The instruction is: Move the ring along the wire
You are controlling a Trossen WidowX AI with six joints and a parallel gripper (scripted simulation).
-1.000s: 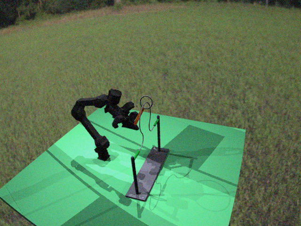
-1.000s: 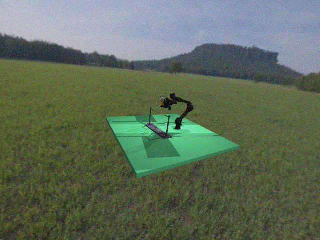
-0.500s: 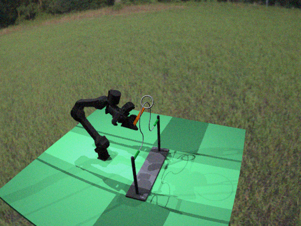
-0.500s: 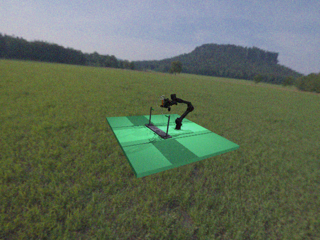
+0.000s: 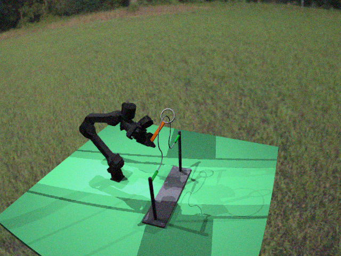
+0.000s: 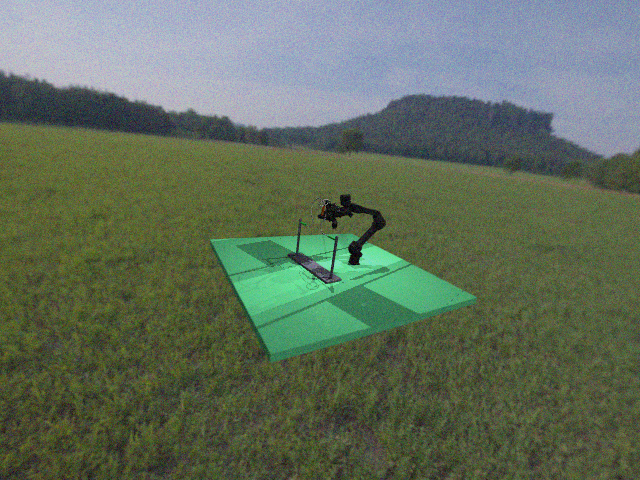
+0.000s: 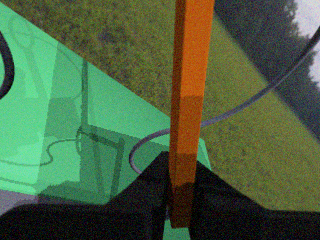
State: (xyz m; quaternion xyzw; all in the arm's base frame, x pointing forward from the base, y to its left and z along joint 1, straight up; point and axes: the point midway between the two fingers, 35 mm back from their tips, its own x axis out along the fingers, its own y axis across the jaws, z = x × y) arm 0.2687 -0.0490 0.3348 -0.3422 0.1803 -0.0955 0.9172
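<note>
Tool (image 5: pixel 152 141) (image 6: pixel 321 216) (image 7: pixel 173 158) clenched on orange handle (image 5: pixel 157 132) (image 6: pixel 323 210) (image 7: pixel 190 90), which runs toward 1 o'clock in the top view up to the ring (image 5: pixel 161 112). Ring is at the wire's (image 5: pixel 161 157) (image 7: pixel 240 107) raised middle, well apart from both green parts (image 5: pixel 155 175) (image 5: pixel 177 138); ring-to-wire contact can't tell.

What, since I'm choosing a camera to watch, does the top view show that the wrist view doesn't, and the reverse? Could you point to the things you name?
Only top: the ring (image 5: pixel 174 116), the near post (image 5: pixel 152 198), the far post (image 5: pixel 179 154) and the wire's green parts (image 5: pixel 155 175).
Only wrist: a patch of pale sky (image 7: pixel 312 40).
Both: the gripper (image 5: pixel 152 142) (image 7: pixel 173 158) shut on the orange handle (image 5: pixel 157 132) (image 7: pixel 192 75), the wire's thin grey part (image 5: pixel 162 157) (image 7: pixel 245 104), and grass (image 5: pixel 220 82) (image 7: pixel 125 45).
</note>
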